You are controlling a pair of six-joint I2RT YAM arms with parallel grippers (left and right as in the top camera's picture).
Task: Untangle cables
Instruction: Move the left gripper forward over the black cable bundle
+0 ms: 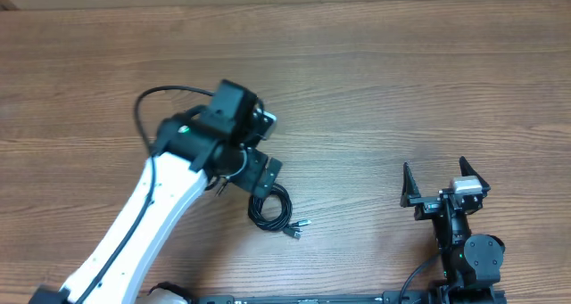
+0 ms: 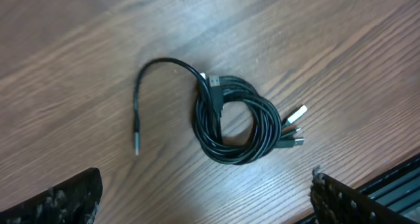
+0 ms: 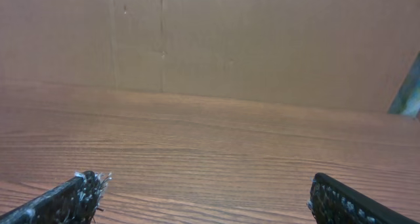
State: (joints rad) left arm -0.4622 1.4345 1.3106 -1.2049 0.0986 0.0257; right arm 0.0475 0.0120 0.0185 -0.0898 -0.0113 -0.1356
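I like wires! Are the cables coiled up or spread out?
Coiled up: the cables loop in one tight ring, one end trailing out.

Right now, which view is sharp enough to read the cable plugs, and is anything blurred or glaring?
Left wrist view: the cables are sharp, silver plugs clear, light soft, shadows faint; the left pincer's fingers look soft at the bottom corners. Overhead view: the cables are small and partly hidden by the left arm. Right wrist view: no cables in it, no glare.

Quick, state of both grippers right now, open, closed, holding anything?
Left gripper: open, holding nothing, above the coiled cables.
Right gripper: open, holding nothing.
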